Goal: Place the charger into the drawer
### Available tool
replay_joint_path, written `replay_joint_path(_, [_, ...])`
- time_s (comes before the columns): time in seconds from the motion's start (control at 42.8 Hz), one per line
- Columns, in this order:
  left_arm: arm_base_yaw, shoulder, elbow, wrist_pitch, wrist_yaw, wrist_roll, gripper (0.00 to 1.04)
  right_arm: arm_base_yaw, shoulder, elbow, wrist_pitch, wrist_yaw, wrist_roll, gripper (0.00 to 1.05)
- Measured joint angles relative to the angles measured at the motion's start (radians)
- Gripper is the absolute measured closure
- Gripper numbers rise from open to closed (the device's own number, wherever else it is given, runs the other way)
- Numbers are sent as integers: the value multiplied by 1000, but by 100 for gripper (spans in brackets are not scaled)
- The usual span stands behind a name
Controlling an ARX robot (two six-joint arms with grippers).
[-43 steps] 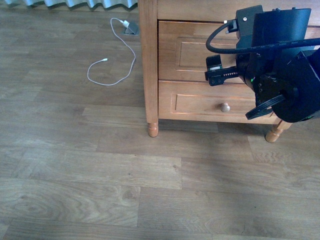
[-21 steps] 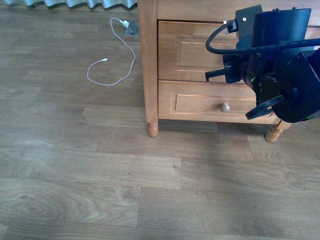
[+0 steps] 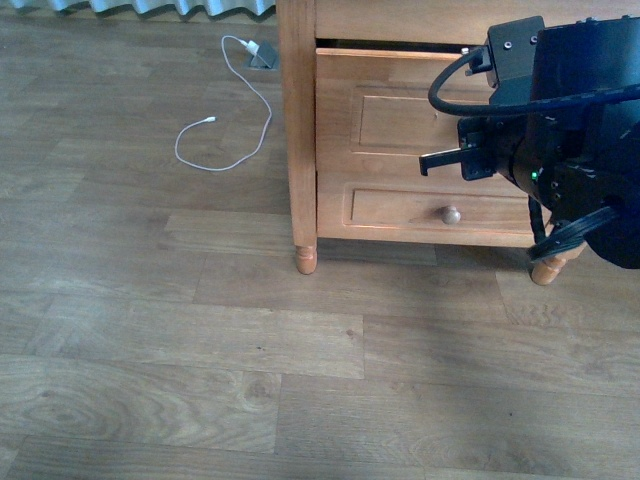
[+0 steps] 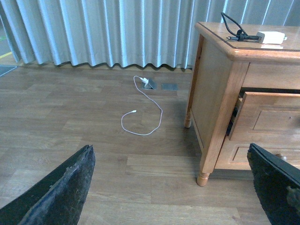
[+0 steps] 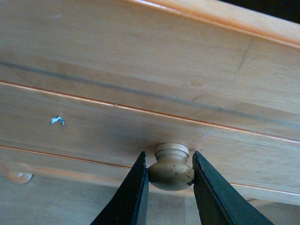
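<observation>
The charger (image 4: 271, 37), a small white brick with a black cable (image 4: 234, 30) beside it, lies on top of the wooden cabinet. The upper drawer (image 3: 390, 110) stands slightly pulled out, with a dark gap above its front; the left wrist view shows the drawer (image 4: 269, 115) ajar from the side. My right gripper (image 5: 169, 160) is shut on the drawer's round pale knob (image 5: 171, 171), one finger on each side. In the front view the right gripper (image 3: 450, 158) is against the drawer front. My left gripper (image 4: 171, 150) hangs open over the floor, well away from the cabinet.
A thin white cable (image 3: 225, 110) curls on the wood floor left of the cabinet, running to a floor socket (image 3: 263, 57). The shallower lower drawer (image 3: 400, 210) is closed, its knob (image 3: 451, 214) showing. The cabinet leg (image 3: 306, 258) stands nearby. Light blue curtains (image 4: 117, 33) hang behind.
The right gripper closed on the knob and drew back, and the upper drawer slid out a little, opening a dark gap at its top.
</observation>
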Motion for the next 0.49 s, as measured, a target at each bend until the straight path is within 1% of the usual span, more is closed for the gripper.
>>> replay_joint_path(0.234, [0,0,0,0,0,0,6,2,-126,-167,-43,-52,64,82])
replay_joint_path(0.397, [0,0,0,0,0,0,6,4,-222,-289,-78,-88,84,82])
replay_joint_path(0.491, [0,0,0,0,0,0,6,5,-301,-385,-107,-124,85,83])
